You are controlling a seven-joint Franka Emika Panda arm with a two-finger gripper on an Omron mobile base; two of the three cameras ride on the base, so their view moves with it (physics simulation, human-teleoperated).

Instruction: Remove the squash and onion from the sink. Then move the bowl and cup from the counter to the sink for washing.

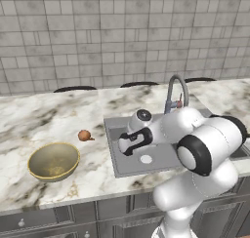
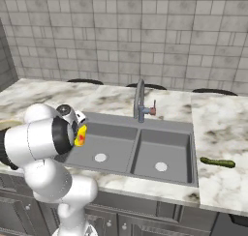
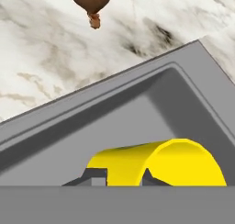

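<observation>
Sideways cup [image 3: 158, 162] over sink [image 3: 137, 103] basin

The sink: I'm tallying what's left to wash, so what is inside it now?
Above the sink's left basin the gripper is shut on the yellow cup. Both basin floors show just white drain holes. The arm covers the left basin's near left corner.

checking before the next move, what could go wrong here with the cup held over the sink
1. The gripper is shut on the rim of the yellow cup, which hangs above the left basin of the sink; released from here it would likely drop and tip or roll.
2. The bowl still sits on the counter near the front edge, with the onion close behind it; reaching for the bowl could nudge the onion.
</observation>
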